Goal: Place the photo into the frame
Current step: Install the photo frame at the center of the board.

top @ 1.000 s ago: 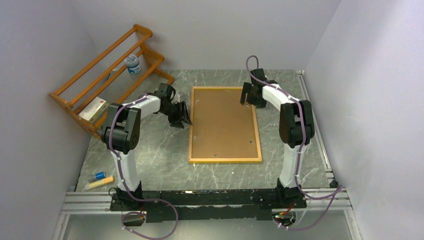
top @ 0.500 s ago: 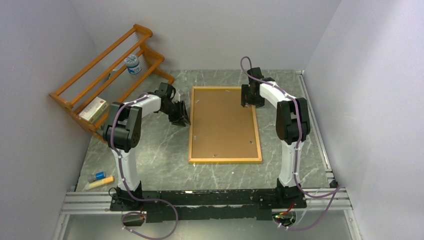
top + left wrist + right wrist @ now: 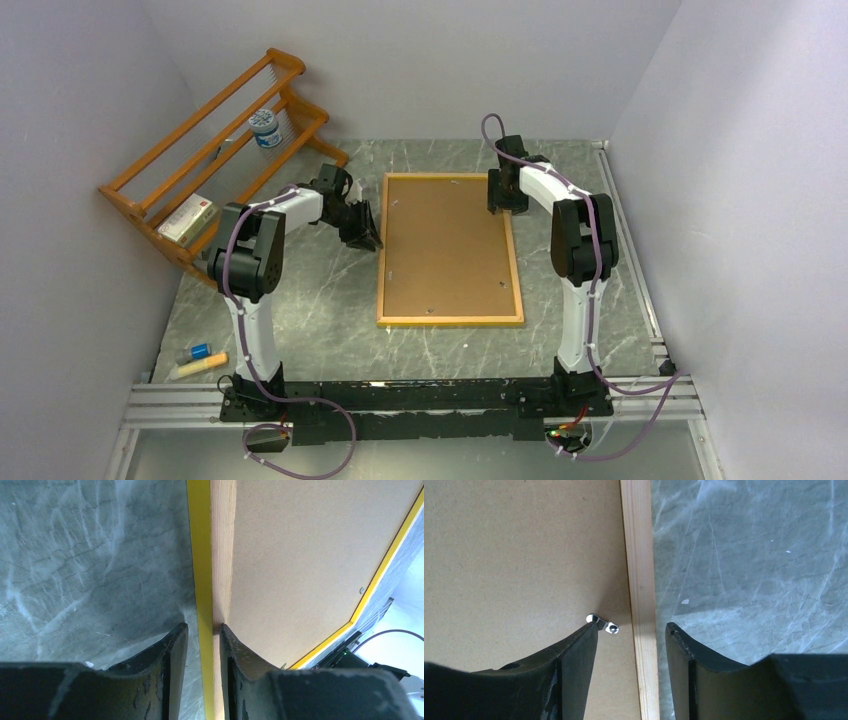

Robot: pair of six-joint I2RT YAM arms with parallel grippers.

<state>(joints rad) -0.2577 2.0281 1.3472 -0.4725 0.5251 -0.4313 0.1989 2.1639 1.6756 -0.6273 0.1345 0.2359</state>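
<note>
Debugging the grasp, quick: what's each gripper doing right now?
Left gripper: open narrowly, straddling the frame's left rail, not clearly clamped.
Right gripper: open, straddling the frame's right rail.

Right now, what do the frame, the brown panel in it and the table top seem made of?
The frame: likely wood, since its pale back shows grain; its outer side is smooth yellow, probably painted. The panel: matte, even brown with fine specks, so probably hardboard. The table top: grey-green with white veins like marble, possibly a printed surface.
</note>
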